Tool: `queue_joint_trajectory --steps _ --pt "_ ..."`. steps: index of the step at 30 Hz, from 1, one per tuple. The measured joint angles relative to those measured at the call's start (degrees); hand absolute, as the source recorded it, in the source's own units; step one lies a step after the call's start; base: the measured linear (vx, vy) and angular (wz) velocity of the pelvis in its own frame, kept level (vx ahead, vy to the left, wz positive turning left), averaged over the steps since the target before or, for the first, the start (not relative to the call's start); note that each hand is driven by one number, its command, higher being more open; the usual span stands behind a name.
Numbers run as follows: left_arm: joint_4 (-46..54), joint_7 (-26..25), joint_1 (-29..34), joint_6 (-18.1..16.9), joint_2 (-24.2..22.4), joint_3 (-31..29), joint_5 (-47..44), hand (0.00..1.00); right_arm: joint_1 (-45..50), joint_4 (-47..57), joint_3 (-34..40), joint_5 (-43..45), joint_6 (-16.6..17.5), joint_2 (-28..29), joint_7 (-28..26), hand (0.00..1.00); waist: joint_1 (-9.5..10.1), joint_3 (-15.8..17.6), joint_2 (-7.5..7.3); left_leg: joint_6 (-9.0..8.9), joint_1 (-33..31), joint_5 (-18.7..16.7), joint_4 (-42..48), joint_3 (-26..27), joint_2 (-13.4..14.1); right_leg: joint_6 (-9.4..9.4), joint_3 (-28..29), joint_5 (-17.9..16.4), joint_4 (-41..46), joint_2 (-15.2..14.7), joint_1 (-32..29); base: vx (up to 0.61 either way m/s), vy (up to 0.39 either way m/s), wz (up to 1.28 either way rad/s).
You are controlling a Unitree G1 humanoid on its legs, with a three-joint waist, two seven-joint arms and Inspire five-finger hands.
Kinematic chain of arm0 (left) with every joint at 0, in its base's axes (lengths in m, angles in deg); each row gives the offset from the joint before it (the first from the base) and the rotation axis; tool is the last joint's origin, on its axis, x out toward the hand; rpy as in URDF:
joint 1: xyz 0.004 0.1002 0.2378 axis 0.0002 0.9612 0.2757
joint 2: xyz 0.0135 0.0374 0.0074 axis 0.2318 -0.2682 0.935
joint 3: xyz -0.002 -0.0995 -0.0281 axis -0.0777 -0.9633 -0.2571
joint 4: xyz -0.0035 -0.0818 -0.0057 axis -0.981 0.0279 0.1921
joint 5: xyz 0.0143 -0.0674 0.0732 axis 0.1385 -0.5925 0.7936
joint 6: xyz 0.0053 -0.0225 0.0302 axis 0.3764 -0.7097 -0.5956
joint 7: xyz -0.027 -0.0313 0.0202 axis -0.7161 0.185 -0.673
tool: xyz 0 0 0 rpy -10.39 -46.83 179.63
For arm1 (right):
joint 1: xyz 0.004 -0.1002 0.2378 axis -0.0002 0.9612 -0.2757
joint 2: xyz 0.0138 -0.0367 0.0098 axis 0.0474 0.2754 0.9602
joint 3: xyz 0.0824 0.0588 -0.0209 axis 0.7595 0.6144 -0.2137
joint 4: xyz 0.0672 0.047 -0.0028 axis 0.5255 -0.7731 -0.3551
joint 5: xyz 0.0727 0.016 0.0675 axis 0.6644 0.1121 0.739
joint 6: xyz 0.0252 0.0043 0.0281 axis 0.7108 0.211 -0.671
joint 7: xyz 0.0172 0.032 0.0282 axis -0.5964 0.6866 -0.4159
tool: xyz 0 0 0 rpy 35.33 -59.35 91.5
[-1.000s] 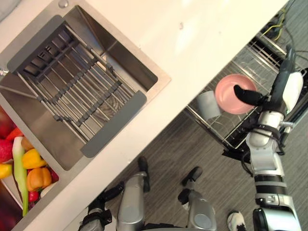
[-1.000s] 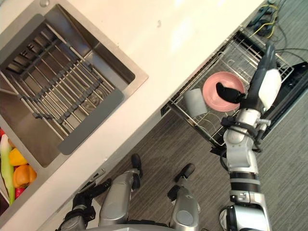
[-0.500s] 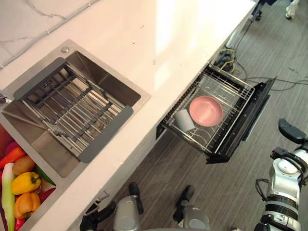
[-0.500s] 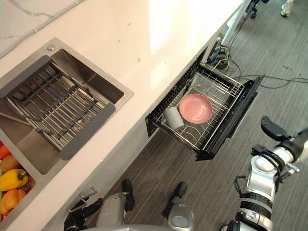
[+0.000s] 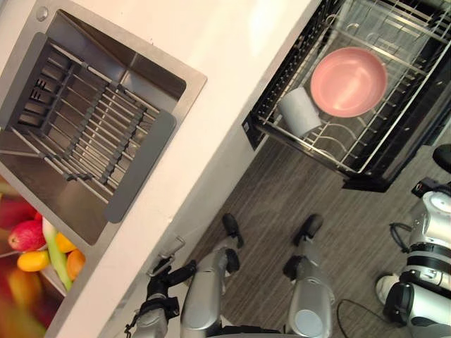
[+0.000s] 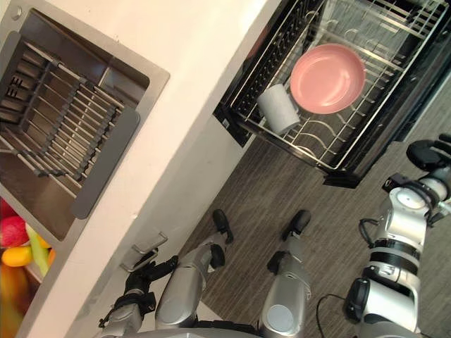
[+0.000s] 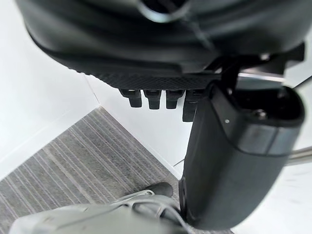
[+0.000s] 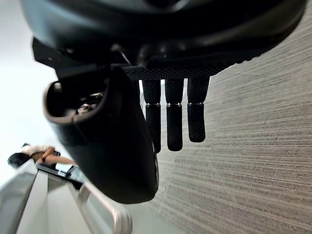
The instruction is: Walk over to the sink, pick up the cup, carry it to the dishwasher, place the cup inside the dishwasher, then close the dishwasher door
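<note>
The pale grey cylindrical cup is already in the dishwasher. It lies on its side in the pulled-out black wire rack, just beside the round pink bowl, its long axis running roughly along the rack's near edge. The step left appears to be closing the dark dishwasher door, which stands open below the white table. The right hand hangs near the door's outer edge, its fingers straight and empty, so it looks the better placed to push. The left hand hangs low by the table front, well apart from the door, fingers relaxed and holding nothing.
</note>
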Motion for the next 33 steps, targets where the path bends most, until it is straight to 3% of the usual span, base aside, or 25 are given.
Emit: queue_joint_trajectory --steps 5,9,11,15,18,21,22,29,33 --pt "0.26 1.13 -0.12 0.02 0.06 0.75 -1.96 1.00 -1.60 0.11 -4.38 -6.58 -0.96 -0.29 -3.42 0.00 0.46 0.29 0.66 0.27 0.46 0.21 -0.33 -0.32 -0.79 0.01 -0.17 -0.02 0.23 -0.43 0.37 0.02 0.037 0.03" --pt "0.81 1.95 -0.05 -0.53 -0.38 2.26 -2.04 1.00 -2.15 -0.08 -7.08 -13.43 -2.77 -1.87 -4.34 0.00 0.04 0.68 2.20 0.58 2.49 1.02 -2.03 -2.73 -1.81 0.54 -2.42 -0.76 1.18 -1.51 2.99 -0.01 0.034 0.24" --pt "0.82 2.74 0.27 -1.29 -0.56 2.25 -2.19 1.00 -1.97 -1.07 -8.87 -15.38 -3.17 -1.72 -4.60 0.00 -0.30 0.69 2.20 0.25 4.43 1.64 -3.72 -4.41 -2.63 0.91 -3.83 -1.83 2.38 -2.21 4.86 -0.01 0.043 0.37" --pt "3.42 10.04 1.73 -1.39 -0.28 2.11 -6.37 1.00 -2.18 -6.11 -12.38 -15.94 -1.91 -2.99 -5.08 0.00 -0.69 0.63 2.25 0.18 8.07 3.80 -7.26 -9.67 -4.21 1.87 -9.03 -5.73 7.62 -4.52 9.03 0.02 0.028 0.62" --pt "4.50 13.87 1.72 -0.20 0.09 1.56 -6.66 1.00 -5.25 -12.61 -14.71 -16.04 1.15 -2.88 -4.38 0.00 0.94 0.53 2.22 -0.02 10.55 5.43 -10.30 -11.98 -4.62 2.01 -11.41 -7.66 10.06 -5.19 11.14 0.03 -0.018 0.43" --pt "2.73 14.89 1.74 0.39 0.10 0.05 -6.96 1.00 -9.16 -17.67 -19.77 -17.68 1.31 -1.33 -3.01 0.00 2.48 -0.53 2.28 -0.44 13.32 6.28 -12.63 -13.16 -4.26 2.18 -12.91 -8.53 10.04 -4.44 13.74 0.06 -0.068 0.16" --pt "2.16 14.99 1.74 0.50 0.10 -0.25 -6.97 1.00 -9.69 -18.17 -20.67 -17.70 1.31 -0.67 -2.66 1.00 2.64 -0.88 2.27 -0.45 13.69 6.44 -12.91 -13.39 -4.16 2.25 -13.20 -8.65 9.92 -4.25 14.26 0.10 -0.107 0.13" --pt "-3.51 15.97 2.39 3.54 -0.16 -2.41 -5.17 1.00 -6.18 -17.49 -27.30 -20.47 3.10 10.10 -4.36 1.00 4.77 -7.26 0.48 -1.49 17.42 6.11 -13.68 -13.89 -2.87 2.33 -14.16 -8.79 5.91 -1.39 19.63 0.10 -0.083 0.05" --pt "-4.53 15.65 4.84 3.78 -0.01 -4.74 -3.02 1.00 5.88 -14.94 -27.38 -17.04 8.20 16.83 -6.49 1.00 5.54 -10.50 -3.17 -2.90 18.85 5.05 -13.68 -13.74 -1.83 2.66 -14.26 -9.02 3.97 0.18 21.61 0.03 -0.062 -0.03"
